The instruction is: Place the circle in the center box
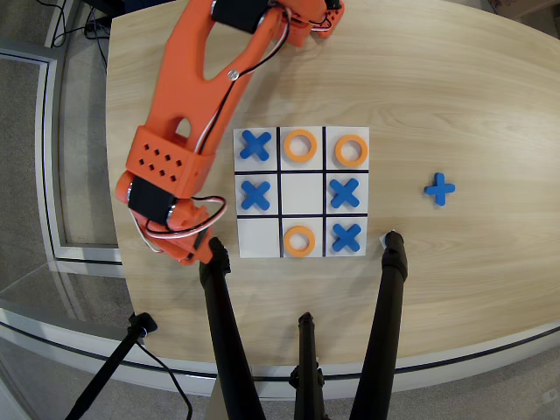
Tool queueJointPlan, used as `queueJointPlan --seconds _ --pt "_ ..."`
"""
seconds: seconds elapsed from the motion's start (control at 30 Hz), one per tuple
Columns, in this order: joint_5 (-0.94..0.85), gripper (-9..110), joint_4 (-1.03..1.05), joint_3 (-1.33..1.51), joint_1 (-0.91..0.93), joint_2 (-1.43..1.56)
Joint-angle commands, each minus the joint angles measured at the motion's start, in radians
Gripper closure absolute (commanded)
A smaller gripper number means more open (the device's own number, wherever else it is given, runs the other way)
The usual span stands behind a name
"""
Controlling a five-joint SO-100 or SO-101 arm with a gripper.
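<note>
Center box (302, 194) empty among pieces

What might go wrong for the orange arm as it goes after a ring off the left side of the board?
The arm covers the spot left of the board, so the loose ring there is hidden and the gripper's state cannot be told; a grasp may miss. The black tripod leg stands close to the arm's lower end and could be bumped. Carrying a ring to the empty center cell risks nudging the blue crosses beside it.

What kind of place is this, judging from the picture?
Probably an office or lab set up for robot tests. A rounded wooden table holds a tic-tac-toe board and an orange arm, a black tripod stands at its edge, and cables lie on grey carpet.
</note>
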Motion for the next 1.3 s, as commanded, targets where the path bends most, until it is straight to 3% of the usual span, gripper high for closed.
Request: queueJointPlan --seconds 0.0,1.27 --pt "-0.021 79 -0.002 -0.087 0.015 -0.051" --pt "-0.176 77 0.038 -0.202 0.12 -0.302"
